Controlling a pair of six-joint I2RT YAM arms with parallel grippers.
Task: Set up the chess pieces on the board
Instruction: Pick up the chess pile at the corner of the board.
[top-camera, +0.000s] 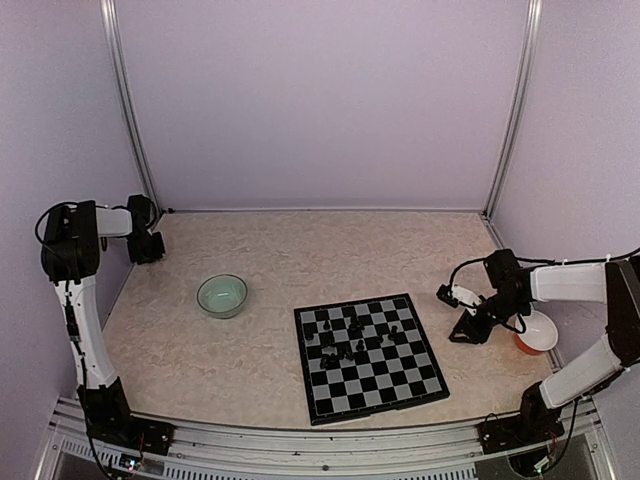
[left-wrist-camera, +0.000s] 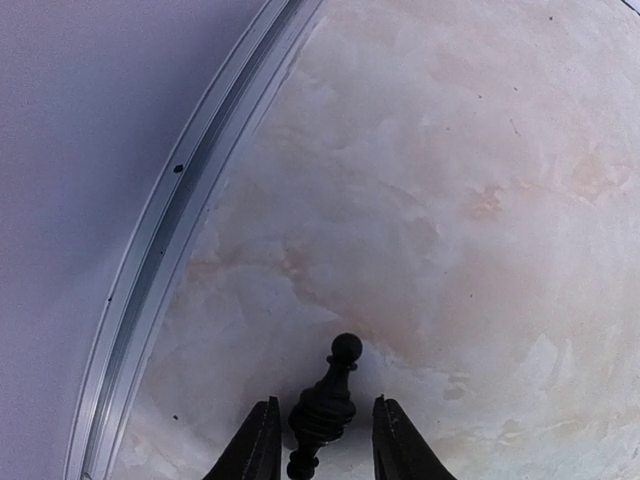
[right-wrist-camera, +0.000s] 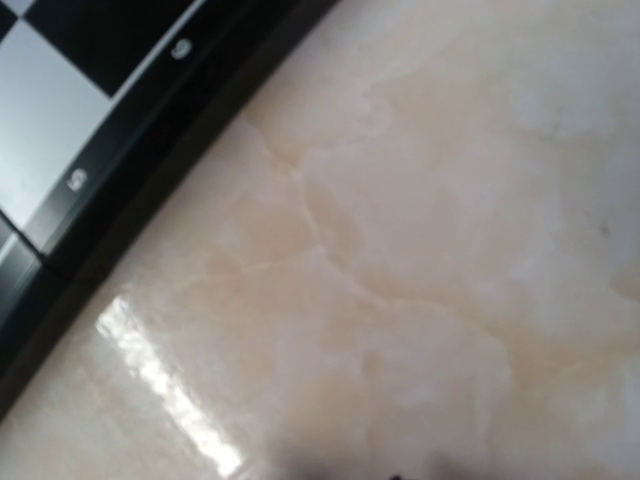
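Note:
The board lies right of the table's middle, and several small black chess pieces stand loosely on its far half. My left gripper hangs over the back left corner, far from the board. In the left wrist view a black chess piece with a ball top lies between my left gripper's narrowly spaced fingers, on the table; its base is out of frame. My right gripper is low beside the board's right edge. Its fingers do not show in the right wrist view, only part of the board's edge.
A pale green bowl stands left of the board. An orange and white bowl stands at the right edge, just right of my right gripper. A metal rail runs along the wall foot by my left gripper.

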